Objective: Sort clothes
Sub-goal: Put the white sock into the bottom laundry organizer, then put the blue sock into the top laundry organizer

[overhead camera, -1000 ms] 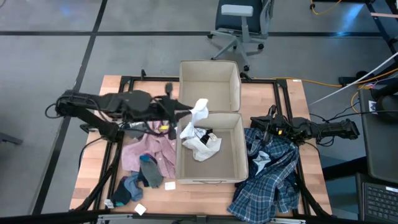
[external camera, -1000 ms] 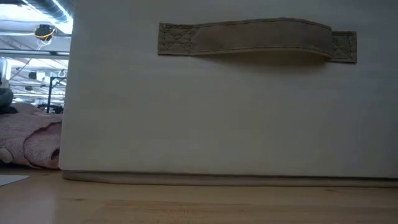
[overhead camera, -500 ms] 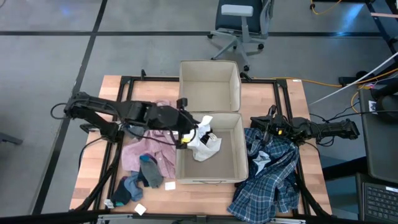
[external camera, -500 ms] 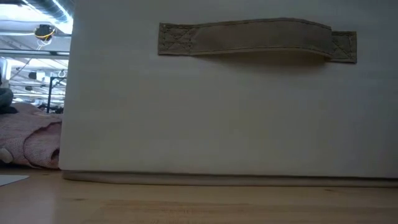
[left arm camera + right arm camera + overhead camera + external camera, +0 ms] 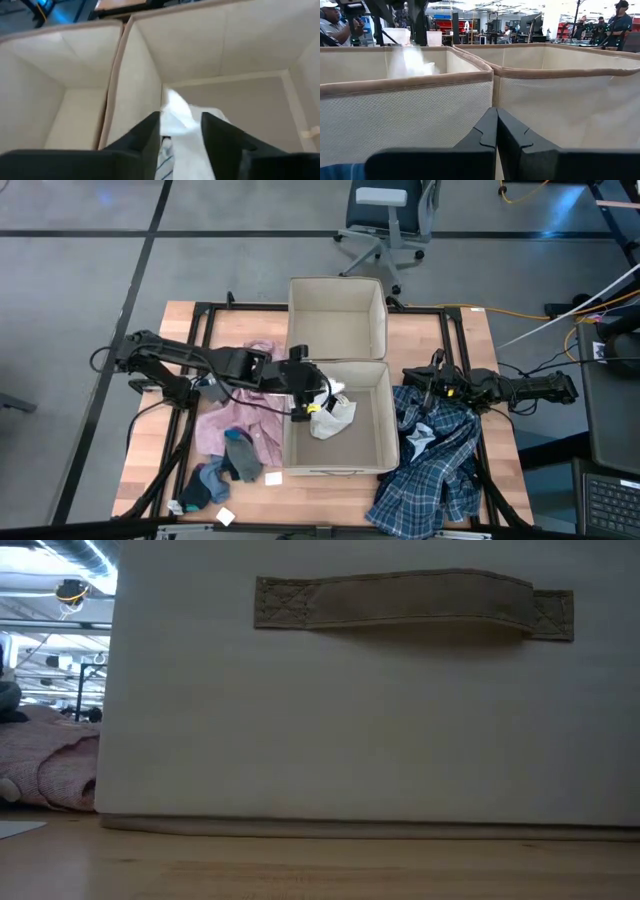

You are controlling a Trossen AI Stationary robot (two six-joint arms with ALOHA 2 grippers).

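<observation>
Left pincer (image 5: 318,393): reaching over the rim of the near bin (image 5: 375,463), fingers (image 5: 145,137) parted, with the white top (image 5: 330,416) showing between and just beyond them; a second ago it carried that top pinched shut and higher, and it has since come down over the bin and let its fingers spread. Whether the cloth has fully left the fingers cannot be told; by my judgement the drop is made or nearly so. White top: bunched in the near bin, against the wall nearest the pincer, directly under its tips. Far bin (image 5: 337,300): beyond the pincer, touching the near bin, nothing seen inside. Pink shirt (image 5: 240,423): on the table (image 5: 470,330) behind and beside the pincer, under its arm. Dark socks (image 5: 240,452): lying on the pink shirt's near edge, with more blue-grey socks (image 5: 205,481) just past them toward the table corner. Right pincer (image 5: 410,379): waiting at the far side of the near bin from the left one, fingers closed on nothing, resting above the plaid shirt (image 5: 440,465), which is heaped just beside that bin. Meaning for the task: more than one garment sorted; shirts and socks remain on the table, so most of the sorting is yet to do.
</observation>
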